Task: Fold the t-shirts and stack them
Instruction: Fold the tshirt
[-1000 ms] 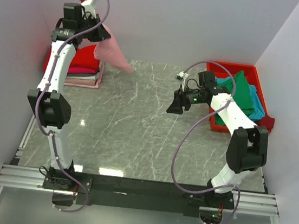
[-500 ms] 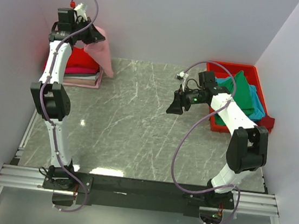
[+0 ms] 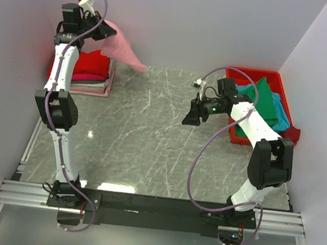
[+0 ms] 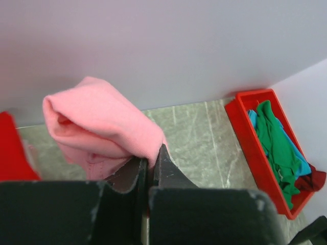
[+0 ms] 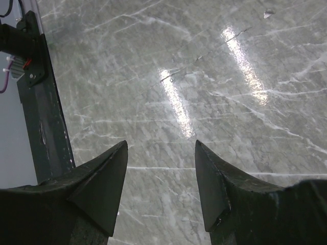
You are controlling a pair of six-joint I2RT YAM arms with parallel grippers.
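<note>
Left arm has swung sideways; the pink t-shirt now hangs above the folded stack, its tail flaring out to the right of it. Left jaws are clamped on the pink cloth. Right jaws stand apart, empty and unmoved, well right of the stack. Judgement: lay-down onto the open table comes next.

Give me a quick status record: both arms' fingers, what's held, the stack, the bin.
left fingers: shut on the pink t-shirt, lifted in the air by the far left corner
right fingers: open, empty, over bare table
folded stack: far left, red shirt on top
red bin: far right, holds an unfolded green t-shirt and a teal t-shirt
</note>
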